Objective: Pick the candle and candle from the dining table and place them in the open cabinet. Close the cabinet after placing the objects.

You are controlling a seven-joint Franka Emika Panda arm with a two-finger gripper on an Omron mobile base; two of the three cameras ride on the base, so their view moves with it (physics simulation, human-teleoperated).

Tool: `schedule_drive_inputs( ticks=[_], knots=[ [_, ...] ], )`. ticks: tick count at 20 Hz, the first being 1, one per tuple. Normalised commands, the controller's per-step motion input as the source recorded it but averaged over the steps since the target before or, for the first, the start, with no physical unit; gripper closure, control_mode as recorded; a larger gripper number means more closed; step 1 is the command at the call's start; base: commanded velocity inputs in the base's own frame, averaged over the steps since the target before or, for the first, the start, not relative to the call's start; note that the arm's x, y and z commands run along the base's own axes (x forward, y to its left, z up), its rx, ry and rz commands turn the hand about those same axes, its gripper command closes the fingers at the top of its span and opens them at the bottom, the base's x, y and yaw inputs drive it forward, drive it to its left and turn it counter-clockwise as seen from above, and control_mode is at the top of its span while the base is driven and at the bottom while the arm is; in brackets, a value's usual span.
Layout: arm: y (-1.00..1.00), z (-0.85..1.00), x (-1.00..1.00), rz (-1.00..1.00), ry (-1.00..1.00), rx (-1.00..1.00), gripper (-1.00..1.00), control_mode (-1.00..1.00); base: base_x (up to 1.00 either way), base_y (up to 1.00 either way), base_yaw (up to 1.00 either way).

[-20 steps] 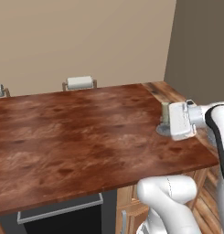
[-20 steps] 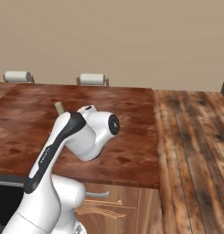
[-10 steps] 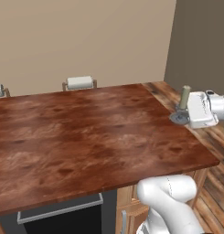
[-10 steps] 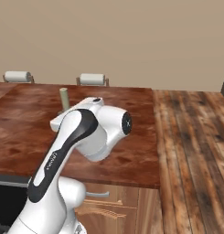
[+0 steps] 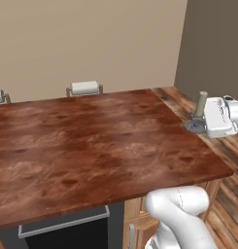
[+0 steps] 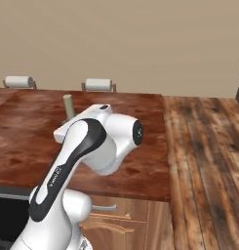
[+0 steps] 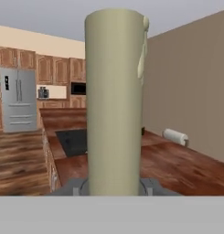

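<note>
Holding the beige candle upright by its lower part, the gripper hangs at the right-hand edge of the dining table, and from where I stand the grey round base looks clear of the wood. The jaws are nearly closed, and in the hand view the stub rises straight up between them, so I take them to be pinched on the candle just above its base. That low grip makes sense: it keeps the wax column vertical and the heavier base hanging underneath, so the thing should not swing or tip while it is carried.

From the right base view the candle peeps up behind the white arm, with the hand reaching across the worktop from the robot's own side.

The rest of the reddish-brown top looks bare, and I cannot pick out the orange taper. Two chair backs stand along the far edge against the beige wall.

My reading is that the carry to the open cabinet is the step in hand; placing, the second candle and shutting the door all lie ahead.
</note>
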Motion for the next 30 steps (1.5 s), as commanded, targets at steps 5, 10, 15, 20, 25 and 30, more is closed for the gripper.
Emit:
schedule_drive_inputs(
  ticks=[5,10,15,20,25,30],
  knots=[
    [0.00,0.00,0.00,0.00,0.00,0.00,1.00,1.00,-0.38,-0.04,-0.30],
    [0.00,0.00,0.00,0.00,0.00,0.00,1.00,1.00,-0.04,0.14,-0.55],
    [0.00,0.00,0.00,0.00,0.00,0.00,1.00,1.00,0.00,0.19,-0.63],
    [0.00,0.00,0.00,0.00,0.00,0.00,1.00,1.00,0.00,0.16,-0.64],
    [0.00,0.00,0.00,0.00,0.00,0.00,1.00,1.00,0.00,0.11,-0.66],
    [0.00,0.00,0.00,0.00,0.00,0.00,1.00,1.00,0.00,0.00,-0.67]
  ],
)
